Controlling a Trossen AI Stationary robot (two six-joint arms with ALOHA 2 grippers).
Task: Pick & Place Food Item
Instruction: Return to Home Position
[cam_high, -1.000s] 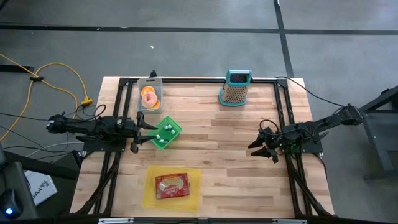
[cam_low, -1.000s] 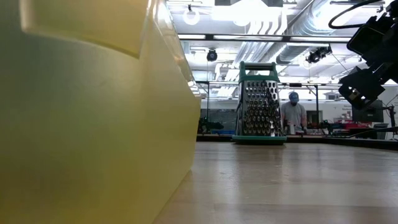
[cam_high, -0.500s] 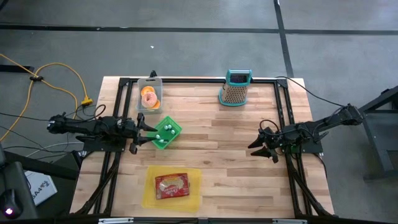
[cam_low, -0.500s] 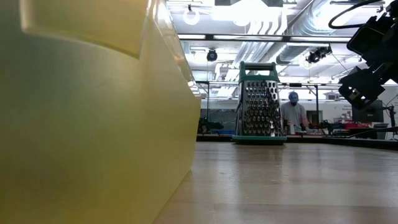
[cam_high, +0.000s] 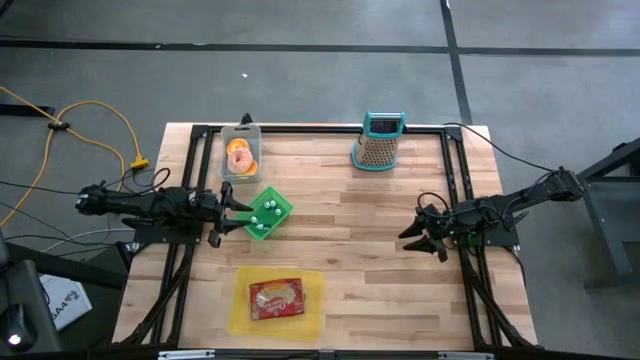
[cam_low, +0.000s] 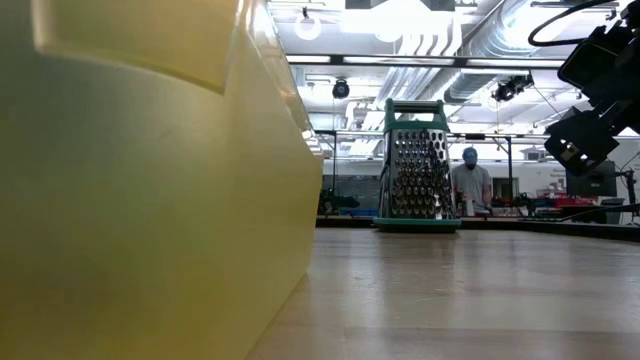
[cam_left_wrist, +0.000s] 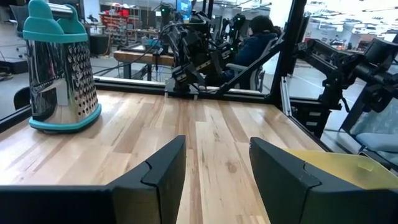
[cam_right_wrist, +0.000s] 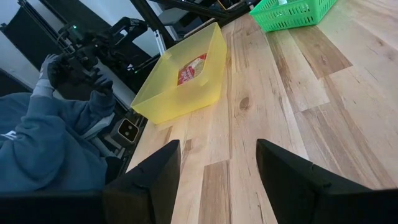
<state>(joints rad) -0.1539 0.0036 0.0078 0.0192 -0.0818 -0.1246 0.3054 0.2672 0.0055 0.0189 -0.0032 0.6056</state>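
A red food packet (cam_high: 276, 298) lies in a yellow tray (cam_high: 240, 312) near the table's front edge; the packet (cam_right_wrist: 191, 68) and tray (cam_right_wrist: 186, 93) also show in the right wrist view. Orange ring-shaped food (cam_high: 240, 156) sits in a clear tub at the far left. A green basket (cam_high: 264, 213) with small white pieces stands just ahead of my left gripper (cam_high: 230, 208), which is open, level and holds nothing (cam_left_wrist: 214, 171). My right gripper (cam_high: 414, 236) is open at the table's right, over bare wood (cam_right_wrist: 217, 168).
A teal-topped metal grater (cam_high: 378, 142) stands at the far middle, also seen in the low view (cam_low: 415, 165). The yellow tray's wall (cam_low: 150, 180) fills the low view's left. Bare wood lies between the arms. A person's blue sleeve (cam_right_wrist: 43, 149) shows beyond the table.
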